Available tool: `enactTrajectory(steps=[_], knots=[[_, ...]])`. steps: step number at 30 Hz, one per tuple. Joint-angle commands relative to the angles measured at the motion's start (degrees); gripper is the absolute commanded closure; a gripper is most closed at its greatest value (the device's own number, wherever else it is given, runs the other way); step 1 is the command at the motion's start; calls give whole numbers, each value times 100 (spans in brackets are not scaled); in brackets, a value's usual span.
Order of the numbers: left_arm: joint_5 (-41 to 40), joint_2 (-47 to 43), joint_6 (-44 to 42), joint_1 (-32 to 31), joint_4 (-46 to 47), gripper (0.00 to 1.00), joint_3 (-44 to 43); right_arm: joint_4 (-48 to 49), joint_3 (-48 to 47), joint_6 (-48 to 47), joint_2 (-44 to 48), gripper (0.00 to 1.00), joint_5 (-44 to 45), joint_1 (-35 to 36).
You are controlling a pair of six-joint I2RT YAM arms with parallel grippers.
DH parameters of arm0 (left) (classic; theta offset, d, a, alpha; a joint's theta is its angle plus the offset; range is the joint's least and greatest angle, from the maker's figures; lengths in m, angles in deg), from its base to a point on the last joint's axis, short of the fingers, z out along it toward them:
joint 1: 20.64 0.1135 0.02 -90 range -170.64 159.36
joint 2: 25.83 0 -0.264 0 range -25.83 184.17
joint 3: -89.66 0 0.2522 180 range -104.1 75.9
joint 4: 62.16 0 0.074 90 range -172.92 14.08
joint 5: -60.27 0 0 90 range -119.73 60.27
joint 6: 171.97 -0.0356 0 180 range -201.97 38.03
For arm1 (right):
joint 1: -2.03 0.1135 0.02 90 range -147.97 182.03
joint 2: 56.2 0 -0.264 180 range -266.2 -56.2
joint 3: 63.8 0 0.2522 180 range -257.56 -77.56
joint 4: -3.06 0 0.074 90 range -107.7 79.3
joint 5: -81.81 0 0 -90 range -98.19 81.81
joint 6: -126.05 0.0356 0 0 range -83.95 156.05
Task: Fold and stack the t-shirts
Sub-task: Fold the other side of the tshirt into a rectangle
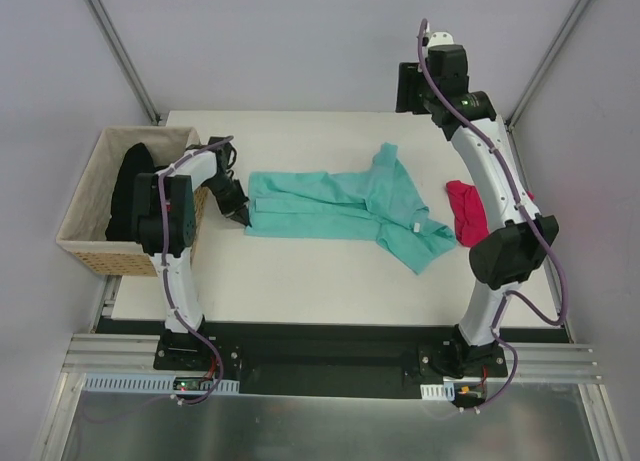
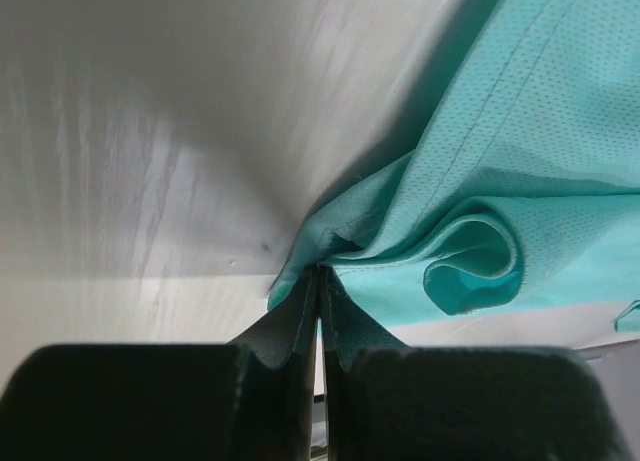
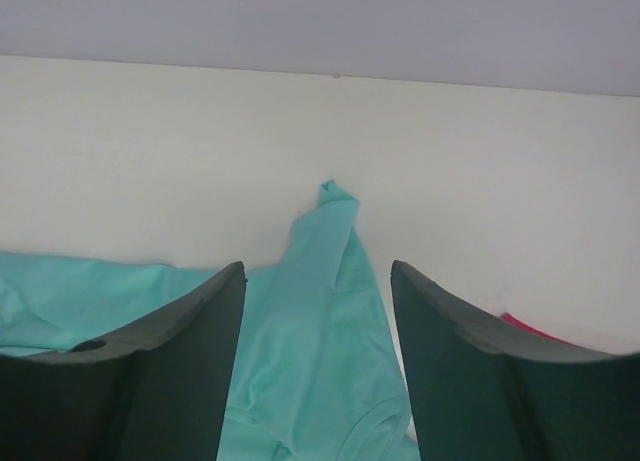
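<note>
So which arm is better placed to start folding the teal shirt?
Left. The left gripper is shut on the teal shirt at its edge, while the right gripper is open, raised above the shirt and holding nothing.

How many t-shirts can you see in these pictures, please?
3: a teal t-shirt spread mid-table, a magenta t-shirt partly behind the right arm, and black cloth in the basket, which may hide more.

place: robot lab cell | cues: grey panel walls (image 1: 300,41), aluminium rails (image 1: 110,356), white table (image 1: 320,281)
</note>
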Motion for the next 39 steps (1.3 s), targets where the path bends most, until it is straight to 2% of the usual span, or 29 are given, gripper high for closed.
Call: enactTrajectory(steps=[1,3,4,7,23,24,25,32,39], knots=[[-398,-559,87,11,-212,100,383,105,91,268,-239,42,-220,4],[-442,-735,105,11,-212,100,568,113,302,347,-345,47,-282,-22],[-468,-788,122,11,-212,100,630,113,381,391,-450,53,-334,-40],[-539,-990,158,11,-212,100,832,192,627,593,-678,56,-545,-128],[-600,-1237,202,11,-370,100,789,403,857,1191,-1795,57,-1178,-506],[-609,-1228,193,11,-397,100,762,412,848,1200,-1891,61,-1213,-515],[-609,-1210,202,11,-406,100,710,404,822,1209,-1944,74,-1344,-524],[-574,-1043,237,11,-493,100,490,377,707,1402,-2384,97,-1548,-533],[-600,-955,246,11,-590,100,314,430,567,1569,-2674,99,-1767,-559]])
